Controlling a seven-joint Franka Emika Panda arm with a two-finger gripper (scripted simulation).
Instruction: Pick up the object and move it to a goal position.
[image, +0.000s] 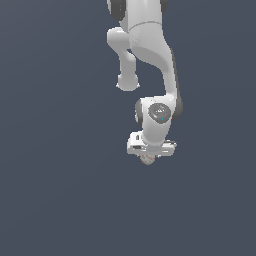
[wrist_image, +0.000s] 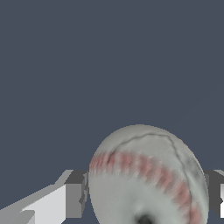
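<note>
Item: ball (wrist_image: 146, 175), off-white, red stitching, grey patches. Location: I see it between the gripper (wrist_image: 146, 199) fingers (wrist_image: 74, 199), which pinch it on both sides. In the exterior view the ball (image: 148, 159) barely shows under the arm (image: 150, 55); I think it hangs above the dark floor (image: 60, 190).

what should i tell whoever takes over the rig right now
Gripper: fingers sit on both sides of the ball and appear shut on it.
Ball: between the fingers, mostly hidden under the hand in the exterior view.
Done: the grasp appears made.
Left: carry the ball to the goal; no goal marker shows in either view, and whether the ball is lifted cannot be told.
</note>
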